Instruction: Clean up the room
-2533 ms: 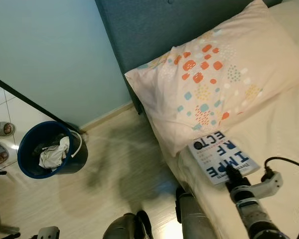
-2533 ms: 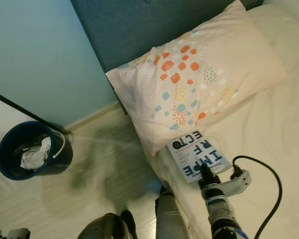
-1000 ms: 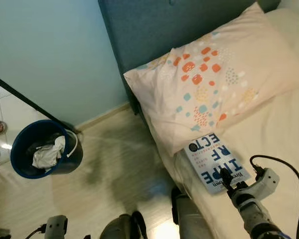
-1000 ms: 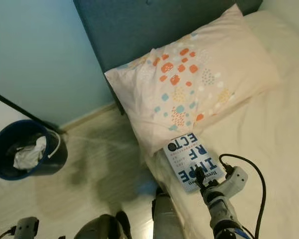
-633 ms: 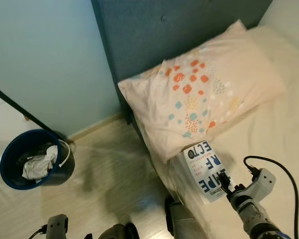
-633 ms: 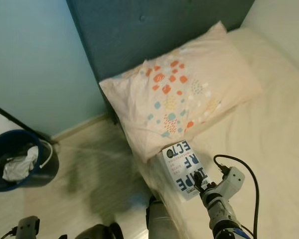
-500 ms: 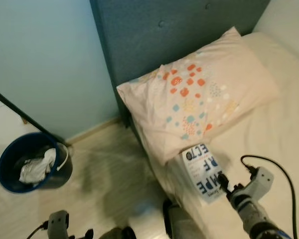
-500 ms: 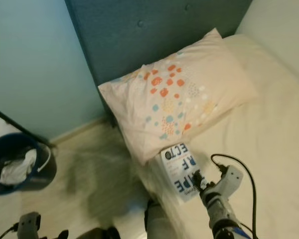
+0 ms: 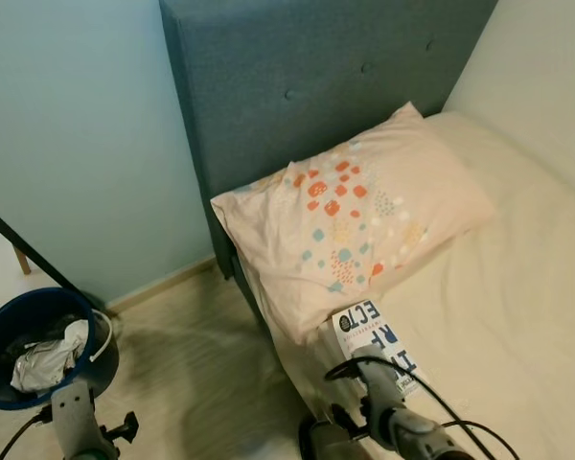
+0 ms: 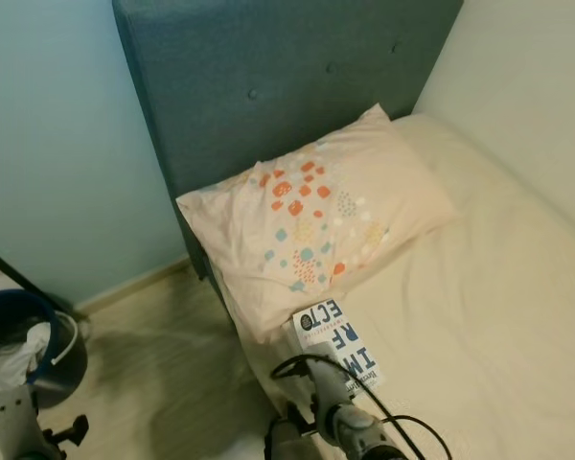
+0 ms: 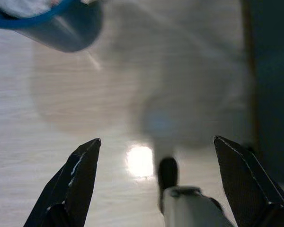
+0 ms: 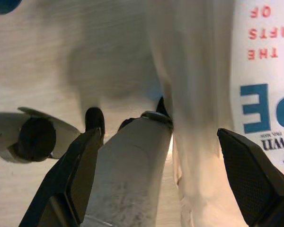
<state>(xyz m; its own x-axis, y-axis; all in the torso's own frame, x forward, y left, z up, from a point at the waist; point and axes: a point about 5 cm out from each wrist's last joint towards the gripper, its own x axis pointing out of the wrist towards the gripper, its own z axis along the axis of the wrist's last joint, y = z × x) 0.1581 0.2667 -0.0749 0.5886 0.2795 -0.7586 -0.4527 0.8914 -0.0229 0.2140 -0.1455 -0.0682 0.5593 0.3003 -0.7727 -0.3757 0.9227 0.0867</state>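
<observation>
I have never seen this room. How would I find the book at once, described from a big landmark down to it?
Start at the blue padded headboard of the bed. Below it lies a cream pillow with orange and blue spots. The book lies flat on the sheet just past the pillow's lower edge, near the mattress side facing the floor; it is the one white thing with big blue letters.

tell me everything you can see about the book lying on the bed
The book is a white paperback with large blue block letters and a dark round badge at one corner of its cover; the right wrist view also shows smaller red lettering. It lies flat, cover up, on the cream sheet near the bed's floor-side edge, its far end against or just under the lower edge of the patterned pillow. The right hand is open, low beside the bed's edge, not gripping it; in the head views the right arm overlaps its near end.
</observation>
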